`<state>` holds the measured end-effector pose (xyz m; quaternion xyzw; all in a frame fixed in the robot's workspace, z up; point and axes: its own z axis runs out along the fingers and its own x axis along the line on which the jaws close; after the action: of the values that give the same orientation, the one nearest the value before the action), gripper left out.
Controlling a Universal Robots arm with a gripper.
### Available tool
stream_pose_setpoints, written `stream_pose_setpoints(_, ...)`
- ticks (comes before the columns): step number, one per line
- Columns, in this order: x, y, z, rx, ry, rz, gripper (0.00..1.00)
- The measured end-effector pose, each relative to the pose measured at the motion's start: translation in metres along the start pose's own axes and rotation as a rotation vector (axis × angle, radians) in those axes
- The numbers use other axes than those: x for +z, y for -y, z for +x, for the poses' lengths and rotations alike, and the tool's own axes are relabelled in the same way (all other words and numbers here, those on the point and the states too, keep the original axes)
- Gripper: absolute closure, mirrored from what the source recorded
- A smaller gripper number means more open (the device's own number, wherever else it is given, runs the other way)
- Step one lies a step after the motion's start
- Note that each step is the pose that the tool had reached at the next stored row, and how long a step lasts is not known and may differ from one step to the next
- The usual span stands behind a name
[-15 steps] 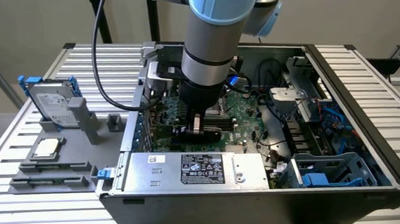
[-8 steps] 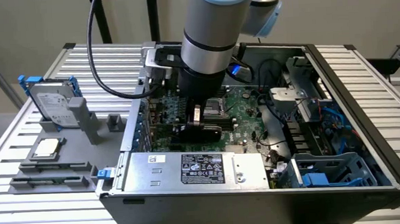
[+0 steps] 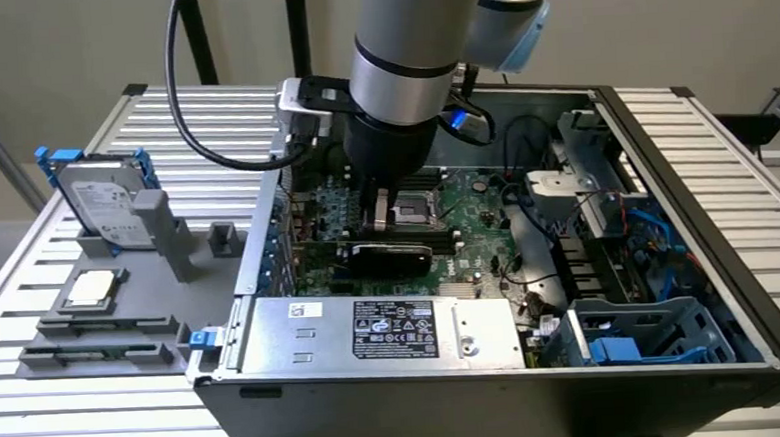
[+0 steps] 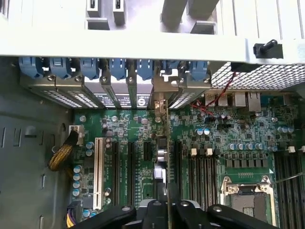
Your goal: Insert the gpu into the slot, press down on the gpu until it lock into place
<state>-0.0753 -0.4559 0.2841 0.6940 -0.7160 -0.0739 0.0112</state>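
Black fingers of the hand (image 4: 167, 212) close on the top edge of the gpu (image 4: 167, 157), which the wrist view shows edge-on, standing upright over the motherboard (image 4: 238, 138) with its silver bracket at the rear panel. From the exterior view the gpu (image 3: 385, 255) appears as a black cover low inside the open computer case (image 3: 505, 373). Left of it there, a grey hard drive (image 3: 102, 209) stands on the slatted worktop (image 3: 80, 415).

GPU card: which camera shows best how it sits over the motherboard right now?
The exterior view. There the gpu shows side-on, its black cooler face standing upright on the motherboard under the gripper. The wrist view gives the gpu edge-on, a thin line running toward the rear brackets.
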Motion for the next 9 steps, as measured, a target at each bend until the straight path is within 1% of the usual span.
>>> stream_pose_setpoints(1,0.0005,-0.0011,-0.0011,0.000,-0.0010,0.0008,0.87)
stream_pose_setpoints(2,0.0011,-0.0023,-0.0017,0.000,-0.0021,0.0018,0.89)
stream_pose_setpoints(6,0.0055,-0.0034,-0.0014,0.000,-0.0094,0.0027,0.89)
stream_pose_setpoints(9,0.0104,-0.0035,-0.0009,0.000,-0.0127,0.0033,0.89)
